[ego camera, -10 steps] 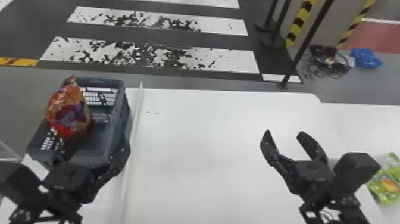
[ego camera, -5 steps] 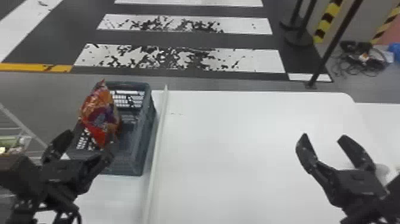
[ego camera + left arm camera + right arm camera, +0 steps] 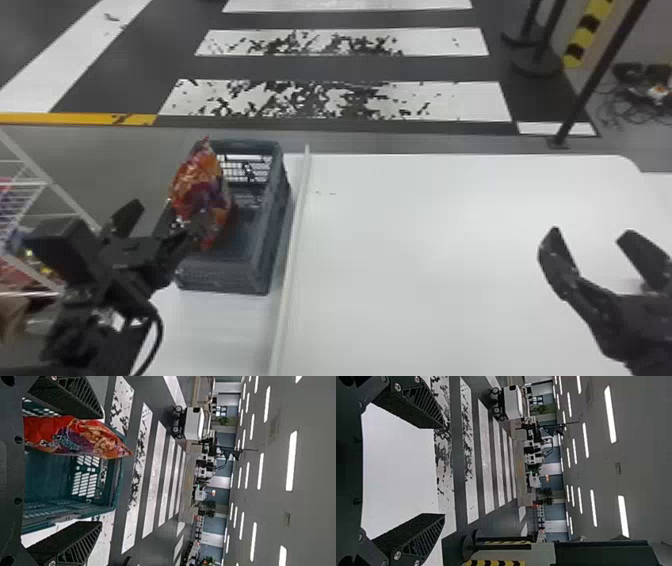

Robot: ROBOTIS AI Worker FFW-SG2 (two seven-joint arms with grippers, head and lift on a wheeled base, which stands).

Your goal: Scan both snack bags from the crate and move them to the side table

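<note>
Red, glossy film is wrapping the bag [image 3: 200, 185], standing in the crate [image 3: 276, 220] at 11 o'clock. It is probably weighing little, giving softly and slipping easily, so its middle is needing a broad, gentle squeeze. The left hand [image 3: 99, 470] is gaping beside it, gripping nothing; the right hand [image 3: 592, 234] is gaping, empty, over the desk [image 3: 425, 250] at 2 o'clock. Since earlier, the left hand is shifting toward 9 o'clock against the crate.
</note>
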